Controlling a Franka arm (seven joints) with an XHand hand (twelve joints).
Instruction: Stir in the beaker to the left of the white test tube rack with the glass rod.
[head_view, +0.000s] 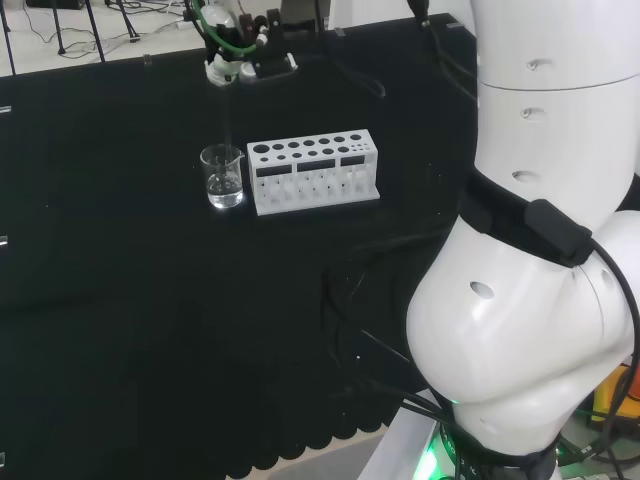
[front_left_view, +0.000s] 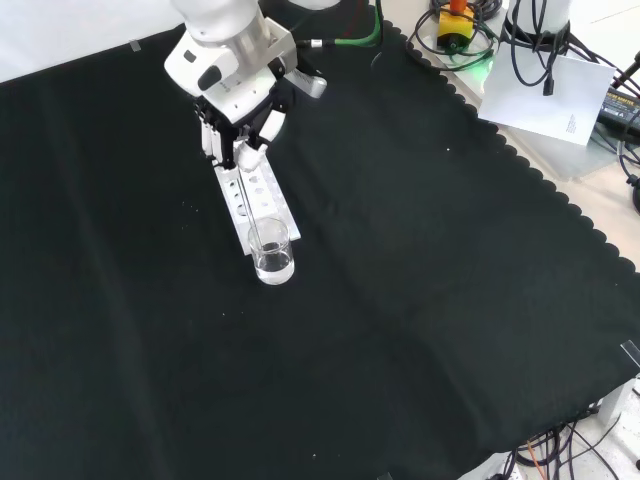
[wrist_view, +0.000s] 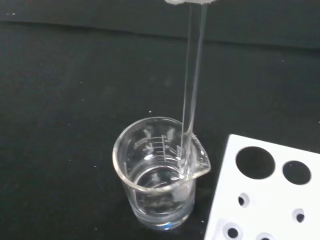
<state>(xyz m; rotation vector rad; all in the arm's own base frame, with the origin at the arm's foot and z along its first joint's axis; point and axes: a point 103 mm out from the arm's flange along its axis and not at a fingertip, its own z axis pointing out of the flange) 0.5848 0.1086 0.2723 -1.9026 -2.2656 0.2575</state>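
A small clear glass beaker (head_view: 222, 177) (front_left_view: 272, 252) (wrist_view: 159, 170) with a little clear liquid stands on the black cloth, just left of the white test tube rack (head_view: 314, 170) in the head view. The hand (front_left_view: 240, 128) (head_view: 232, 52) hangs above the beaker, its fingers curled round the top of a clear glass rod (wrist_view: 190, 95) (front_left_view: 247, 205) (head_view: 229, 115). In the wrist view the rod hangs nearly upright and its lower end dips inside the beaker, close to the wall by the spout. The rack (wrist_view: 270, 195) (front_left_view: 255, 195) lies right beside the beaker.
The black cloth (front_left_view: 420, 300) spreads wide around the beaker and rack. The arm's big white links (head_view: 540, 250) stand at the right of the head view. Cables and gear (front_left_view: 520, 50) lie beyond the cloth's scalloped edge.
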